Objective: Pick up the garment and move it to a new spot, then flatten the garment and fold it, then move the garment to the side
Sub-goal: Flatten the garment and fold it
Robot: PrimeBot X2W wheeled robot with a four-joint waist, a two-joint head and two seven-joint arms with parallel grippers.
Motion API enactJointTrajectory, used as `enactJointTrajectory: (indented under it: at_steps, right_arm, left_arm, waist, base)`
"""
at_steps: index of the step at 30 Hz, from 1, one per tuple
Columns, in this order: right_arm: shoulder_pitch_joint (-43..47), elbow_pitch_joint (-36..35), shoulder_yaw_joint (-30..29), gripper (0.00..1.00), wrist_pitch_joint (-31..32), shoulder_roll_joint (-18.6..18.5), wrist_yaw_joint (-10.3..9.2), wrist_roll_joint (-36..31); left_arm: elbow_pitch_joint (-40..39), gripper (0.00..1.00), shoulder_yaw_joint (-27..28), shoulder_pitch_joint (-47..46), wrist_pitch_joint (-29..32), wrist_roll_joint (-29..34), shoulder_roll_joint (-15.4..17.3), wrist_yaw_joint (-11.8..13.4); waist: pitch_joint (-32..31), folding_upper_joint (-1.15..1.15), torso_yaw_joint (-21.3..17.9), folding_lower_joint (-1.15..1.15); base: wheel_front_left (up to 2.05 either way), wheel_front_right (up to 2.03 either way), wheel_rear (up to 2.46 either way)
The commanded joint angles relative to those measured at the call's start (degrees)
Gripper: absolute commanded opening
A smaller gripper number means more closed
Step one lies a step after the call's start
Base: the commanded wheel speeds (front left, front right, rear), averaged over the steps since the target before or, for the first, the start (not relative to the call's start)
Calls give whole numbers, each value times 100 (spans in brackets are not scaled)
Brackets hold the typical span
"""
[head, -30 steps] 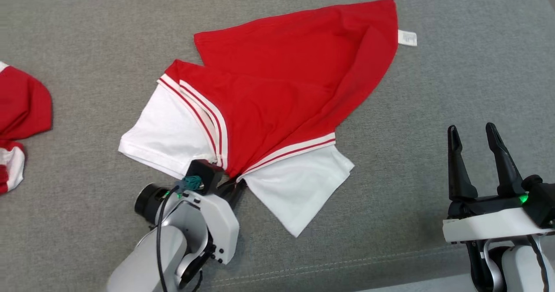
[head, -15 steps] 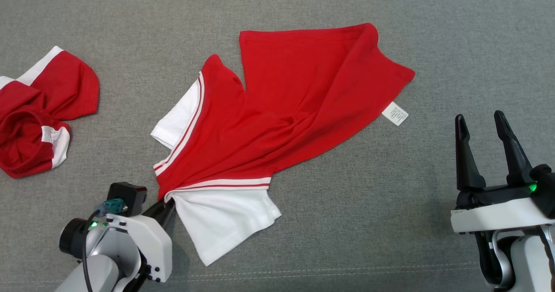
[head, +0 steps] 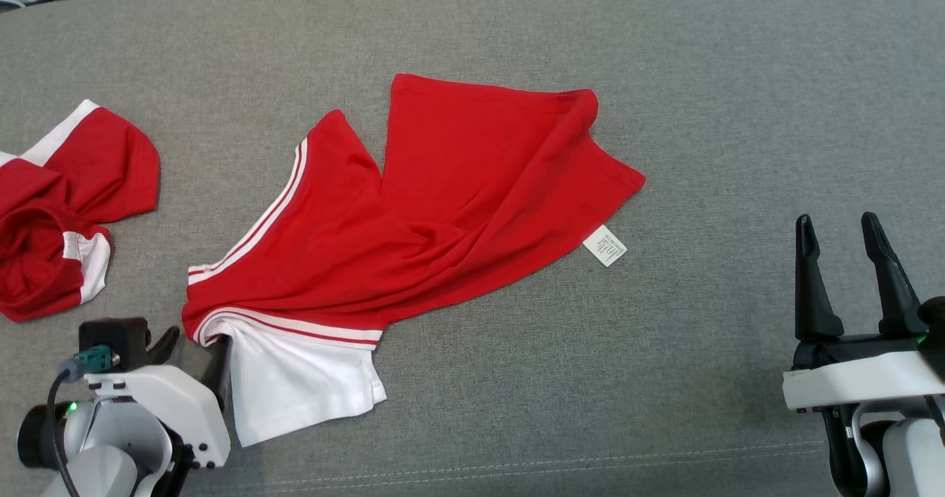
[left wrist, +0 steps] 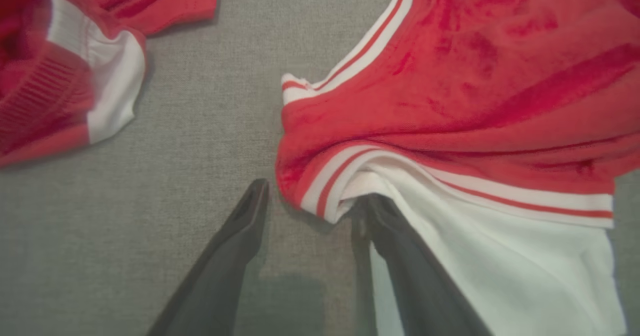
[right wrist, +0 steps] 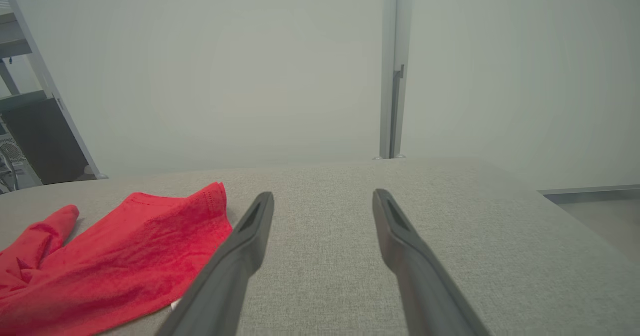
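Garment (head: 443,187) now released by left claw (head: 196,338).

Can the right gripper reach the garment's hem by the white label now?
Probably yes: the right gripper is open, and bare grey surface is all that lies between it and the garment near the label.

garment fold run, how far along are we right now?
Done: the move looks finished; the left gripper has just let go of the red and white garment, jaws open either side of its striped corner. In hand: nothing; the right gripper is open, clear of the cloth. Still to do: flattening, folding, moving aside; the garment lies bunched and creased on the grey surface.
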Motion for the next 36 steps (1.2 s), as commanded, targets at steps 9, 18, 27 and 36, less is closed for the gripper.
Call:
enactJointTrajectory:
  at_steps: [9, 18, 27, 36]
  right_arm:
    - [48, -19, 147, 100, 152, -207, 24, -90]
    - [-69, 120, 225, 100, 284, -438, 24, -142]
    - [-82, 149, 329, 100, 311, -510, 24, -124]
    - [309, 152, 395, 100, 307, -334, 24, -135]
  left_arm:
    - [-874, 100, 539, 313, -122, -61, 349, 534]
    - [-2232, 100, 1152, 820, -604, 84, 592, 1240]
    - [-2971, 100, 1229, 932, -1652, 396, 282, 1285]
    - [-2652, 100, 986, 1174, -1998, 731, 6, 1122]
  waist:
    - [-287, 0, 16, 0]
    - [-645, 0, 102, 0]
    - [-869, 0, 197, 0]
    - [-1084, 0, 262, 0]
  base:
    - [0, 0, 0]
    - [0, 0, 0]
    - [0, 0, 0]
    - [0, 0, 0]
